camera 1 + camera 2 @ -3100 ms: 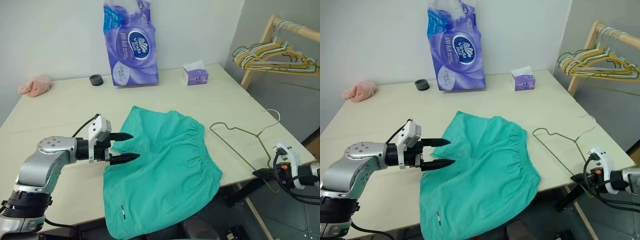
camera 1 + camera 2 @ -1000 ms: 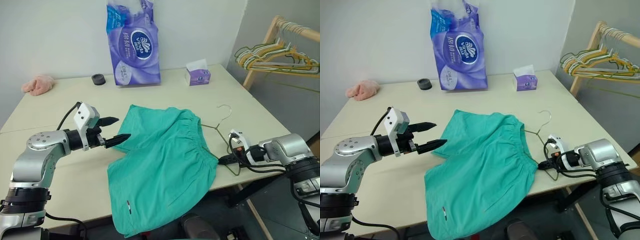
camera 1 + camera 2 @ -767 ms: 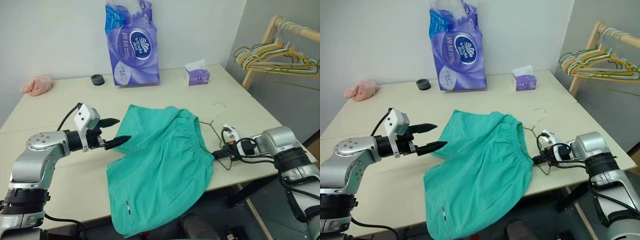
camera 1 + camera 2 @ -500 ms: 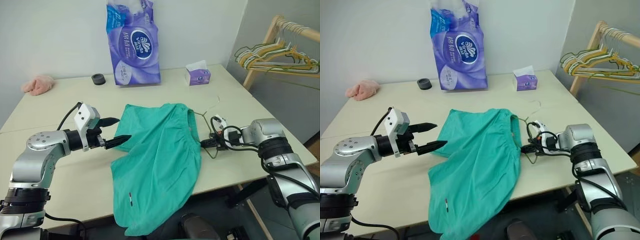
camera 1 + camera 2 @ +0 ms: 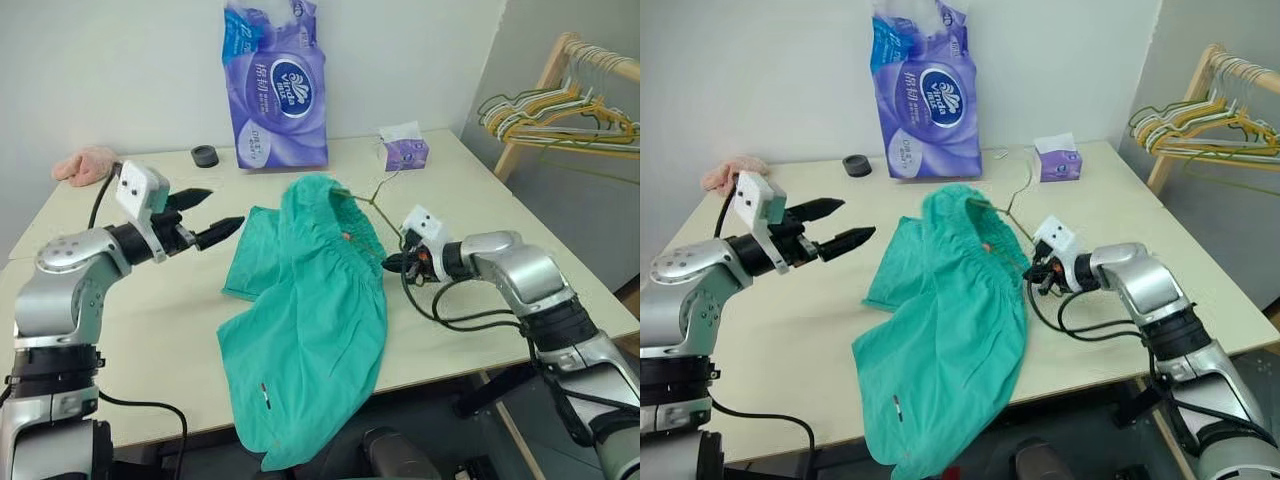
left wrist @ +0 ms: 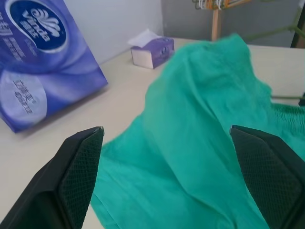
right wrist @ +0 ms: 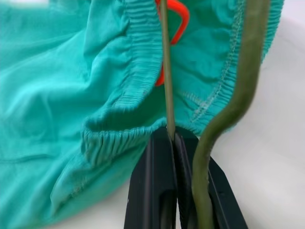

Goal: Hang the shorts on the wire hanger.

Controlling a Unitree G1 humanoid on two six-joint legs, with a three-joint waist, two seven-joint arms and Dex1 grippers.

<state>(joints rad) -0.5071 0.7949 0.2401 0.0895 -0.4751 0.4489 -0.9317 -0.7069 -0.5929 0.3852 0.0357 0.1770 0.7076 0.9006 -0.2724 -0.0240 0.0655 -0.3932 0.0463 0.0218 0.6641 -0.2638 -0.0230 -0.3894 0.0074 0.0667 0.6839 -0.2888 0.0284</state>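
Right tool (image 7: 172,138) pinched on wire hanger (image 7: 165,71), its wire threaded into the shorts (image 5: 310,300) waistband, fabric bunched just ahead. Left tool (image 5: 205,215) wide, empty, apart from shorts. Risk: thin wire twists in pinch, shorts slide off onto tabletop (image 5: 150,330).

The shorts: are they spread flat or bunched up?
Bunched up: the shorts rise in a peak over the wire hanger, lower part trailing off the table.
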